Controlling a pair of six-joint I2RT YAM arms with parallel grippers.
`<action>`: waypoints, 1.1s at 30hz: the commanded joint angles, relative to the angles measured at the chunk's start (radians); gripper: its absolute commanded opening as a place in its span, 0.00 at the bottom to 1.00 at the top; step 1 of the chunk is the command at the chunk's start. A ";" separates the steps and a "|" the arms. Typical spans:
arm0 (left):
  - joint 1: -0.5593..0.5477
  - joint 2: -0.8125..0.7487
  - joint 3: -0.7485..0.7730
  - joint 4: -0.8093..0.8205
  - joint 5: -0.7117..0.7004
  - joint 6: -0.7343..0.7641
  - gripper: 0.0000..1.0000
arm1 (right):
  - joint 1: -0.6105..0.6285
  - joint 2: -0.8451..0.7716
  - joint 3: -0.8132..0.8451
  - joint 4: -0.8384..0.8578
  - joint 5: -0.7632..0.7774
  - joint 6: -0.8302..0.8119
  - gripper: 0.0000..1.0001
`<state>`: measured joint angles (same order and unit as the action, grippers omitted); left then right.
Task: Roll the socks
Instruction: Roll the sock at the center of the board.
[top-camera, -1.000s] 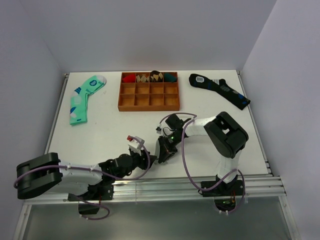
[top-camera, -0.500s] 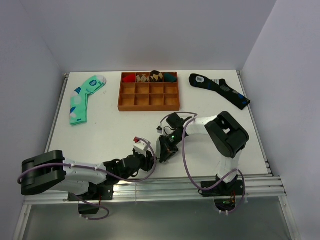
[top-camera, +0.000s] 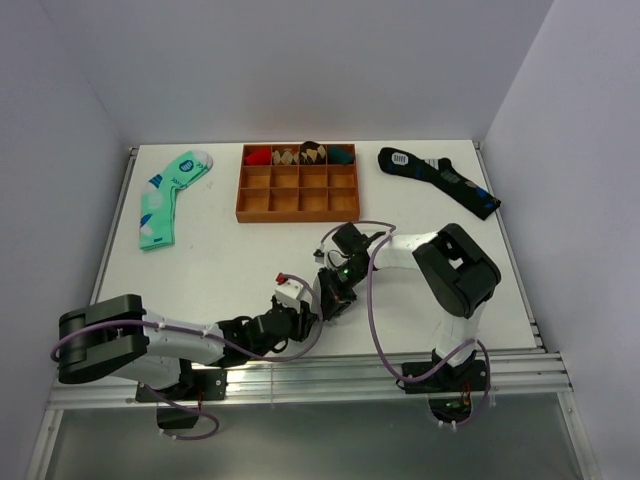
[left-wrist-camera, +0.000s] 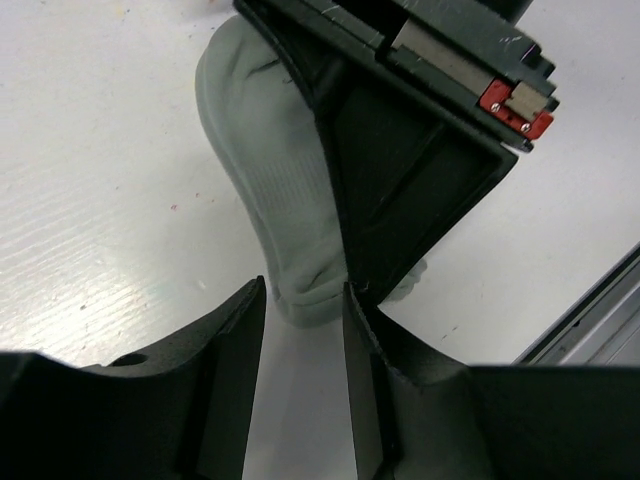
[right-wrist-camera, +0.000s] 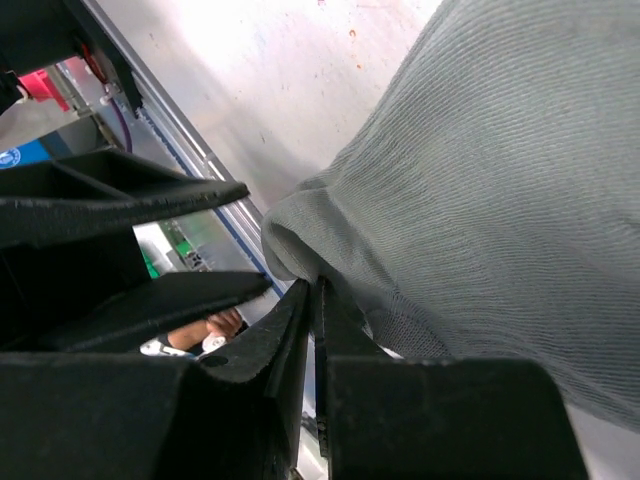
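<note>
Socks (left-wrist-camera: 265, 190), the grey pair, lie near the front edge of my table (top-camera: 220, 260), right where my two grippers meet. Toward the back stands a brown tray (top-camera: 298, 216) with rolled pairs (top-camera: 300, 155) in its far row. A navy sock (top-camera: 440, 180) lies to its right and a green sock (top-camera: 165, 195) to its left, both well apart from the grey pair. My right gripper (right-wrist-camera: 315, 300) is pinched tight on a fold at the edge of the grey knit. My left gripper (left-wrist-camera: 302, 300) sits low, its fingers a narrow gap apart, with the end of the pair just in front of their tips.
</note>
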<state>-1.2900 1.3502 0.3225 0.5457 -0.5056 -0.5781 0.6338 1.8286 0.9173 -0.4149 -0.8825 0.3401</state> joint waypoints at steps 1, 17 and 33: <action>-0.008 -0.048 -0.033 0.069 -0.016 -0.009 0.43 | -0.013 -0.045 0.018 -0.016 0.007 0.013 0.10; -0.008 -0.040 -0.011 0.056 -0.033 -0.008 0.39 | -0.016 -0.081 0.005 -0.001 0.059 0.036 0.08; 0.034 -0.039 0.038 0.013 -0.084 -0.019 0.51 | -0.010 -0.193 0.006 -0.062 0.137 0.034 0.07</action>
<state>-1.2781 1.3361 0.3157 0.5499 -0.5709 -0.5892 0.6239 1.6882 0.9260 -0.4725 -0.7620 0.3698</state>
